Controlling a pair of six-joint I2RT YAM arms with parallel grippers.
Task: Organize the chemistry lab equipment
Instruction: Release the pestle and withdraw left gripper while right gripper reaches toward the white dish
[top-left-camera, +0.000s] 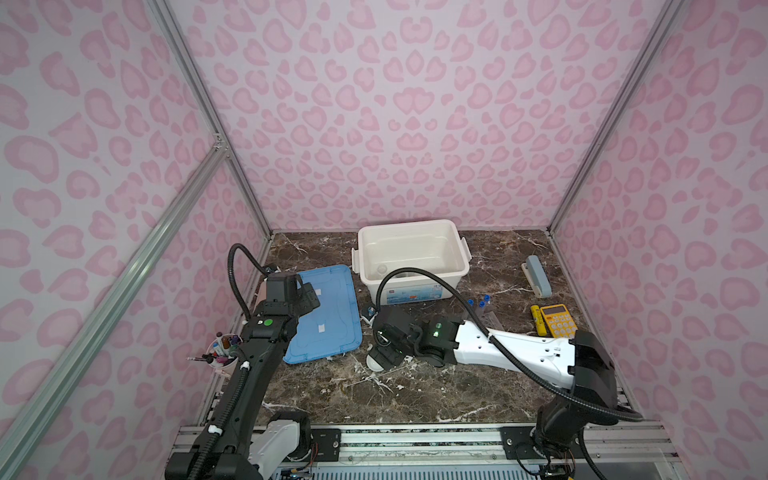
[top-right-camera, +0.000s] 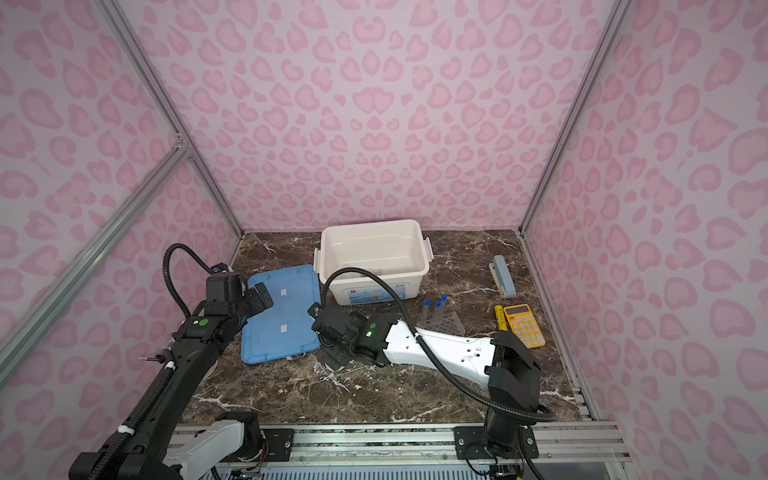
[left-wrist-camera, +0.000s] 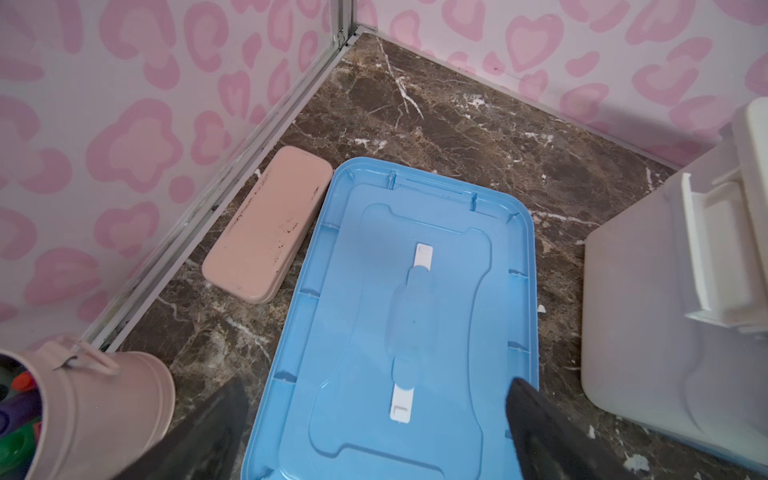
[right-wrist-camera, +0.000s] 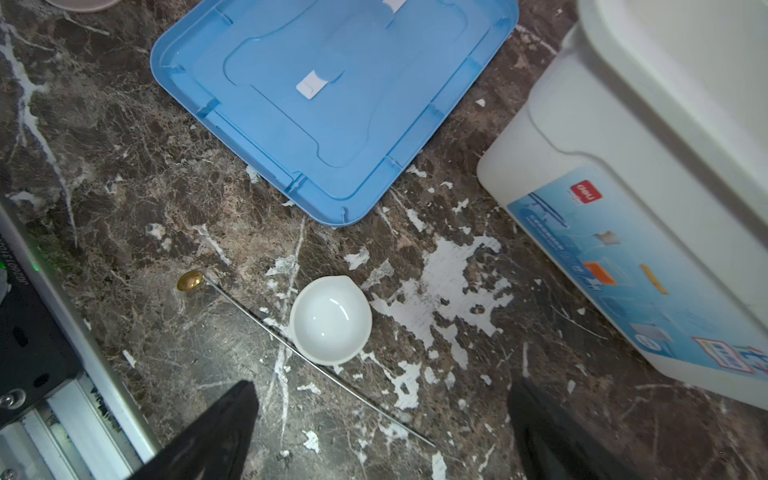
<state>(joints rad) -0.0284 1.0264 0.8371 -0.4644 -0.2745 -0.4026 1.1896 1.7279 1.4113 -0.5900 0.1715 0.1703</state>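
Observation:
A small white ceramic dish sits on the marble, touching a thin metal rod with a gold tip. My right gripper hovers just short of the dish, open and empty; in a top view it is low in front of the white bin. Blue-capped test tubes stand in a clear rack behind that arm, seen in both top views. My left gripper hangs open over the blue lid. A faint clear item lies inside the bin.
A pink case lies between the lid and the left wall. The pink cup of pens stands at the front left. A yellow calculator, a yellow marker and a grey stapler lie at the right.

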